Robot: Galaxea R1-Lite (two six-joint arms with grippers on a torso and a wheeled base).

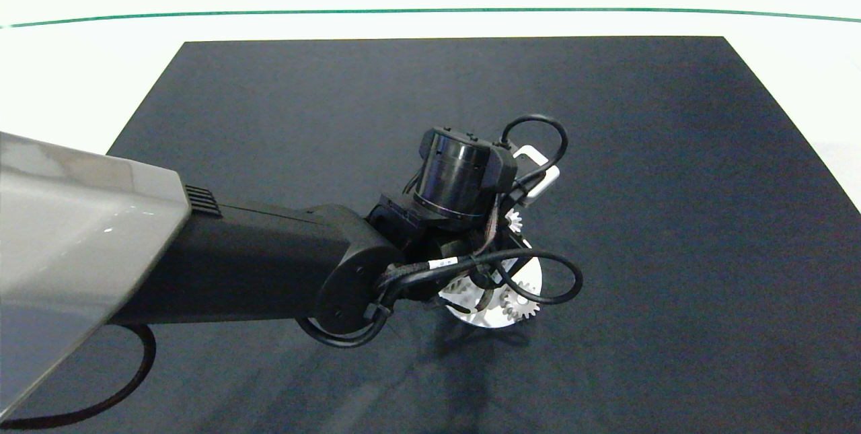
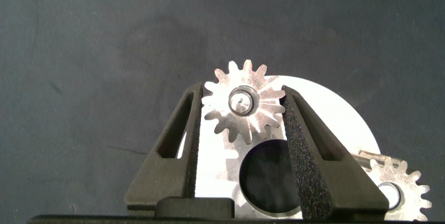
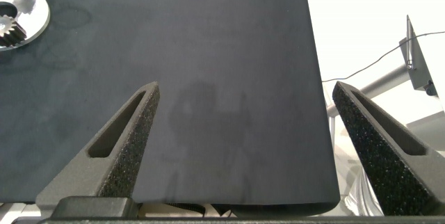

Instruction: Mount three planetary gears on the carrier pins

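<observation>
The white carrier disc (image 2: 334, 120) lies on the black mat near its front middle. A silvery planetary gear (image 2: 229, 123) sits over a carrier pin (image 2: 240, 101) that shows through its centre hole. My left gripper (image 2: 242, 95) is shut on this gear, one finger against its teeth on each side. A second gear (image 2: 400, 189) sits on the disc nearby. From above, the left wrist covers most of the disc (image 1: 498, 318); one gear (image 1: 519, 305) and the teeth of another gear (image 1: 514, 220) show. My right gripper (image 3: 247, 88) stands open and empty, far from the disc (image 3: 31, 19).
The black mat (image 1: 605, 151) covers most of the white table (image 1: 81, 70). The left arm's cables (image 1: 558, 286) loop over the disc. The right gripper hangs over the mat's edge (image 3: 313, 113), with a metal stand (image 3: 417, 64) beyond it.
</observation>
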